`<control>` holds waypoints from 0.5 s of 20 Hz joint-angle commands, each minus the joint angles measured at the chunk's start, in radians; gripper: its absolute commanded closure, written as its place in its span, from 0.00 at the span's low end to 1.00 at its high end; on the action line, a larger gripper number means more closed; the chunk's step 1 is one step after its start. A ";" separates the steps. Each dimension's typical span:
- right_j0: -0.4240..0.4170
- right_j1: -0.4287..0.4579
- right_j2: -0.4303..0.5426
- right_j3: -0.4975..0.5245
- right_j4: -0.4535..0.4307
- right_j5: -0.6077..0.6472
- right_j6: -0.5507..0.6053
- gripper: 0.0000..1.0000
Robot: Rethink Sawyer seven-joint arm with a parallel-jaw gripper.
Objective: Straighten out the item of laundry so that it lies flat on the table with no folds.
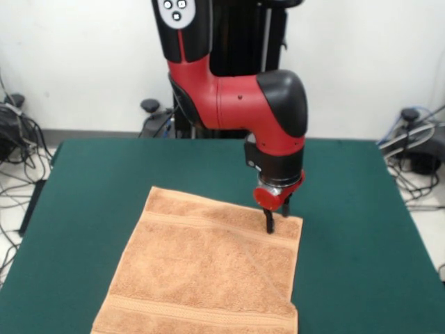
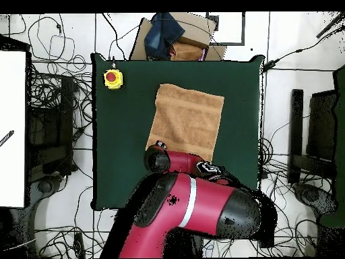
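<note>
A peach-orange towel (image 1: 208,271) lies spread on the green counter (image 1: 361,229). The gripper (image 1: 270,221), its fingers fully open, touches the towel's far corner, not pinching it.

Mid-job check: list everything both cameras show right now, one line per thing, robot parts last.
towel: one, peach-orange, spread on the table's middle, with a diagonal crease near one corner
table: one, dark green top, far larger than the towel
emergency stop button: one, red on a yellow box, at a table corner in the overhead view
cardboard box with dark cloth: one, brown and navy, just off the table's edge
cables: many, black, on the floor around the table
arm: one, red and black, above the towel's edge
gripper: one, black tips, down at the towel's corner; fully open
</note>
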 commanded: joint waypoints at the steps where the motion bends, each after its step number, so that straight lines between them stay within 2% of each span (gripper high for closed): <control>1: -0.008 0.101 -0.021 -0.115 0.037 0.039 0.222 0.00; 10: -0.007 0.100 -0.021 -0.119 0.039 0.052 0.218 0.00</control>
